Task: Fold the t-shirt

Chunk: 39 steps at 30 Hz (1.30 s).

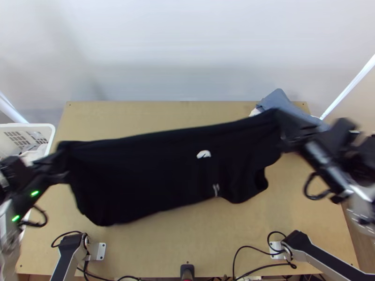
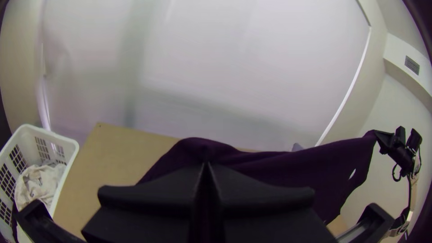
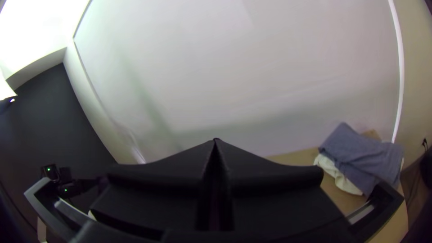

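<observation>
T-shirt [image 1: 154, 173]: one, black, with a small white mark on its front; held up and stretched across the middle of the tabletop [image 1: 164, 253]. Edge between the two grips nearly straight, slanting toward the far right; opposite edge loose and uneven, with a rounded lobe near the right side.

Left end effector [image 1: 63, 157]: fingers together at the tips, clamped on one upper corner of the shirt, near the tabletop's left edge, just beside the basket.

Right end effector [image 1: 283, 129]: fingers together at the tips, clamped on the other upper corner, near the tabletop's right side, close to the folded cloth.

Basket [image 1: 50, 129]: white, slatted, at the left edge; pale cloth [image 2: 38, 182] inside.

Blue-grey cloth [image 3: 360, 155]: layered, at the far right corner; off-white cloth [image 3: 337, 173] beneath.

Room: a broad band of bare wood between shirt and near edge; a narrower one beyond, widest at far left. Black cables [image 1: 265, 268] along the near edge.
</observation>
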Available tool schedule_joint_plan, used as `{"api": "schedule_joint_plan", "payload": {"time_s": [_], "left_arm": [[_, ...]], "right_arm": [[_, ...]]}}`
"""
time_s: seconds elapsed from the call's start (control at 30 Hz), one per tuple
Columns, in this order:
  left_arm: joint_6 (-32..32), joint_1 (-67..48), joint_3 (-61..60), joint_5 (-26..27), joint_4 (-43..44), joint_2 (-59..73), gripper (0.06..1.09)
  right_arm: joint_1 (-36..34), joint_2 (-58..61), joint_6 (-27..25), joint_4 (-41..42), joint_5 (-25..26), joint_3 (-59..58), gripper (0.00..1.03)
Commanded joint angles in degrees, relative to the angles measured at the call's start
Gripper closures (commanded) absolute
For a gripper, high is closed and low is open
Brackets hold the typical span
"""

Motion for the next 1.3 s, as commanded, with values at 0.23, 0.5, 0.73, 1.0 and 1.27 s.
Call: {"api": "schedule_joint_plan", "payload": {"time_s": [0.23, 0.5, 0.73, 1.0, 1.27], "left_arm": [[0.6, -3.5, -14.0, -2.1, 16.6, 19.9, 1.05], [-3.8, -6.1, -8.7, -3.7, 30.4, 41.8, 1.05], [-6.8, -11.7, 2.9, -8.3, 33.0, 59.2, 1.05], [-9.1, -18.0, 9.5, -10.4, 31.5, 65.7, 0.57], [-13.3, -11.1, 19.2, -3.9, 17.2, 59.2, 0.35]], "right_arm": [[-8.2, 10.1, 7.1, 14.5, -7.9, -14.9, 1.0], [-10.6, 22.5, 9.1, 21.4, -9.3, -12.0, 1.0], [-11.0, 27.3, 9.6, 22.3, -9.2, -9.3, 1.0], [-12.3, 28.7, 9.6, 22.3, -9.2, -8.0, 1.0], [-12.1, 29.5, 9.6, 21.7, -9.2, -7.5, 1.0]]}}
